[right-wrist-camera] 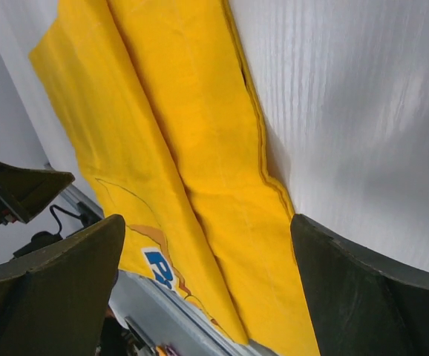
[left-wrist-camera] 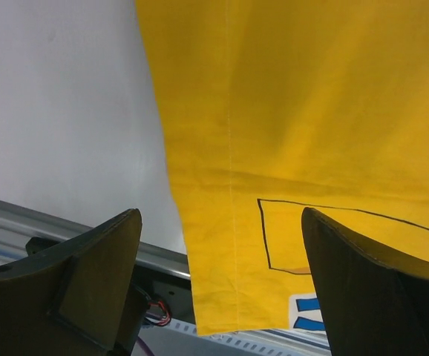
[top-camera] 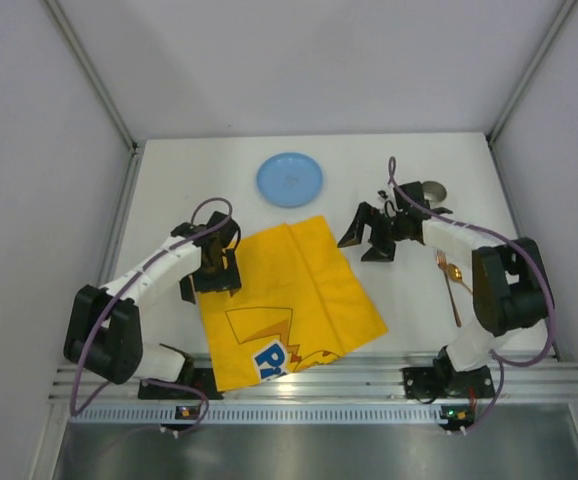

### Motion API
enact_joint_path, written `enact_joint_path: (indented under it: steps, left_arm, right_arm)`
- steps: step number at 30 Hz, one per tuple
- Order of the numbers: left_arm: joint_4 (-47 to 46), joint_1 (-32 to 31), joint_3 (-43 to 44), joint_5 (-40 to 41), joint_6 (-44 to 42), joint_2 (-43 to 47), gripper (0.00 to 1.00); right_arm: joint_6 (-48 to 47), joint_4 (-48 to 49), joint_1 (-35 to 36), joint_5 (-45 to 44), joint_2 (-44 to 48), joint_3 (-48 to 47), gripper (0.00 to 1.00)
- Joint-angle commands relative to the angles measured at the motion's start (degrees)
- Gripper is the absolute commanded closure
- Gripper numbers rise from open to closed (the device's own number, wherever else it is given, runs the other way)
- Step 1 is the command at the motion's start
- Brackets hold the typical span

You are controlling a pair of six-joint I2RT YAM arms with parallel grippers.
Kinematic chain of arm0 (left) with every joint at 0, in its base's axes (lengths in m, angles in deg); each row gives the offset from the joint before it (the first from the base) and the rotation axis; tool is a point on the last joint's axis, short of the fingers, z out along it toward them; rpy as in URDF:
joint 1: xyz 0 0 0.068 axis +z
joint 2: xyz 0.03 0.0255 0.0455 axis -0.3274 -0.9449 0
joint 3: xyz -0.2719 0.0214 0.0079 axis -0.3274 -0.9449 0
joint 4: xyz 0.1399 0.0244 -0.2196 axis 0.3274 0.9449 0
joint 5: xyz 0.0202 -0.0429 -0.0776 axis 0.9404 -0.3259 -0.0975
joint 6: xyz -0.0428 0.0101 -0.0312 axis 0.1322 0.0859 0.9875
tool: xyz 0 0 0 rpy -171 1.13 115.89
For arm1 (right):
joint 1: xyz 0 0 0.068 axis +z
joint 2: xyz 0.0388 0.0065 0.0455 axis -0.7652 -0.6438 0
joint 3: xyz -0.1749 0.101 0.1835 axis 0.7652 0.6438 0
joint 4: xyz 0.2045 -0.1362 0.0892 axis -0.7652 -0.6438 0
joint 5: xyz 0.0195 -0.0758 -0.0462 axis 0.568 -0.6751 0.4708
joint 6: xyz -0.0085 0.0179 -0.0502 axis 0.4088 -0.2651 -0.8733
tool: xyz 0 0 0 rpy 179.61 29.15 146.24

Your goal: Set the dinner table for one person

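1. The yellow mat [top-camera: 289, 300] lies at lower centre of the top view, on the white dinner table [top-camera: 169, 190].
2. The left gripper [left-wrist-camera: 220, 219] hangs over the mat's left edge, jaws wide and empty.
3. The right gripper [right-wrist-camera: 207, 221] hangs by the mat's right edge, also spread wide and empty.
4. Gold cutlery [top-camera: 451, 285] lies at the right.
5. A blue plate [top-camera: 289, 179] sits at upper centre, with a metal cup [top-camera: 433, 191] at upper right.

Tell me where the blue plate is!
In the top view, the blue plate sits far back on the white table, just beyond the yellow mat.
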Motion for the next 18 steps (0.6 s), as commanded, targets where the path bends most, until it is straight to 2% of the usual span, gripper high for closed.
enact_joint_path:
  steps: [1, 5, 14, 17, 18]
  left_arm:
    - [-6.1, 3.6, -3.1, -3.2, -0.7, 1.5, 0.06]
    - [-10.0, 7.8, -4.6, -7.4, -0.5, -0.1, 0.09]
    - [-17.2, 20.3, -8.0, -14.0, -2.8, -4.8, 0.12]
    - [-19.5, 21.7, -9.0, -15.9, -2.8, -6.8, 0.19]
    - [-20.0, 21.8, -9.3, -16.0, -2.8, -8.5, 0.23]
  right_arm:
    - [-1.6, 5.0, 0.7, 0.4, -5.0, -4.0, 0.07]
    - [-1.4, 6.1, 1.4, 1.1, -12.1, -7.8, 0.09]
    - [-1.3, 5.5, 4.2, 1.4, -19.5, -12.5, 0.11]
    - [-1.2, 4.9, 5.7, 2.0, -21.4, -13.7, 0.14]
    - [-1.2, 4.9, 6.7, 2.3, -21.7, -13.9, 0.19]
